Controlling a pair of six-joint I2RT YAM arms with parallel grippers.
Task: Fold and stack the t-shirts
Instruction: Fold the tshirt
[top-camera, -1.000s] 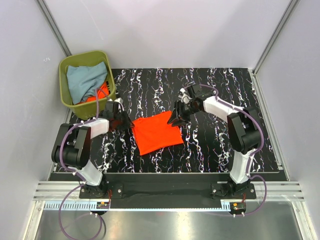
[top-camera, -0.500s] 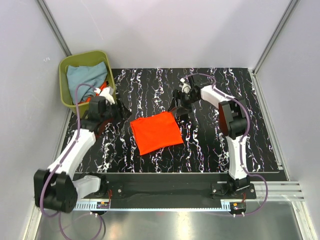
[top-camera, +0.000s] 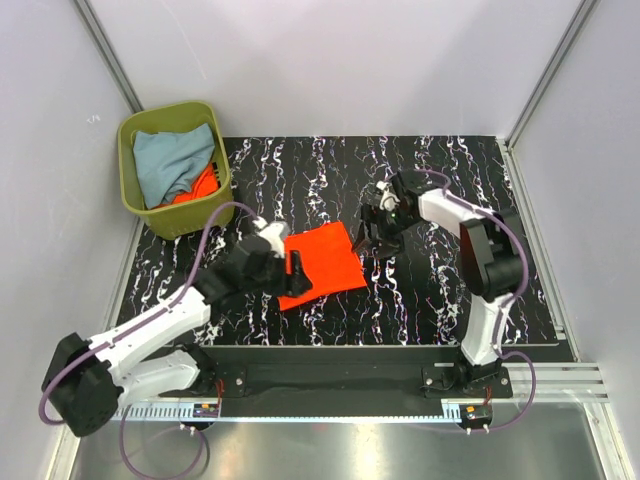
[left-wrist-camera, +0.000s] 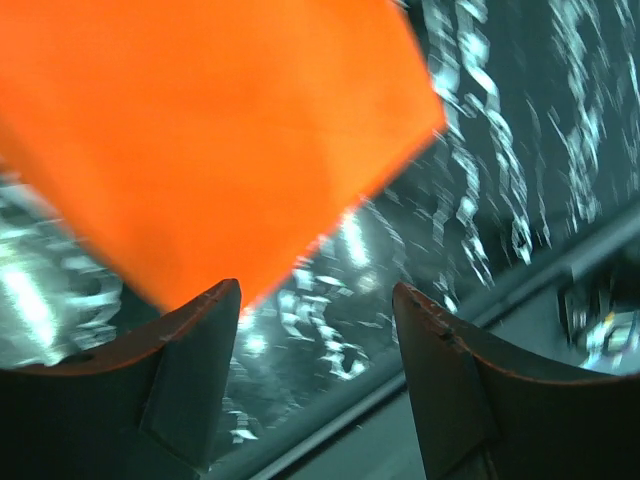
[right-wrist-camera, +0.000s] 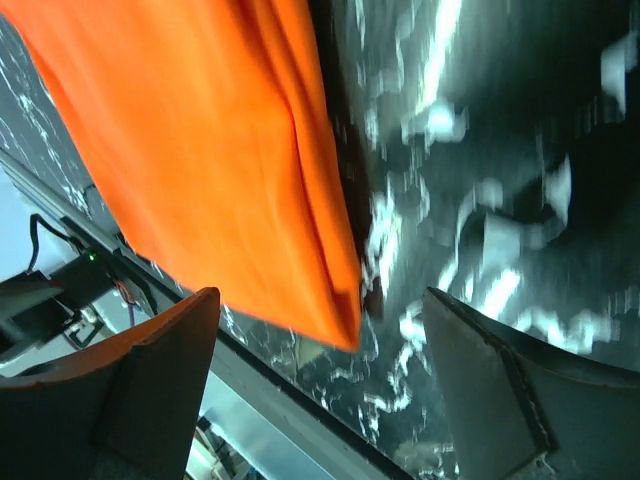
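Left gripper (top-camera: 297, 272) and right gripper (top-camera: 375, 240): jaws apart on both, nothing clamped.
Overhead, the left gripper sits over the left edge of the folded orange t-shirt (top-camera: 325, 262), the right gripper just off its far right corner. The olive-green bin (top-camera: 185, 215) beyond its far left corner holds a crumpled grey-blue t-shirt (top-camera: 165, 160) and a second orange t-shirt (top-camera: 203, 185). Only the wrist views show the empty gaps between fingers. The folded shirt lies flat on the marbled table (top-camera: 430, 290), roughly square; the right wrist view shows layered edges.

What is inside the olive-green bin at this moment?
A pale grey-blue t-shirt fills most of the bin, with orange cloth showing beside it. Whatever lies beneath them is covered.
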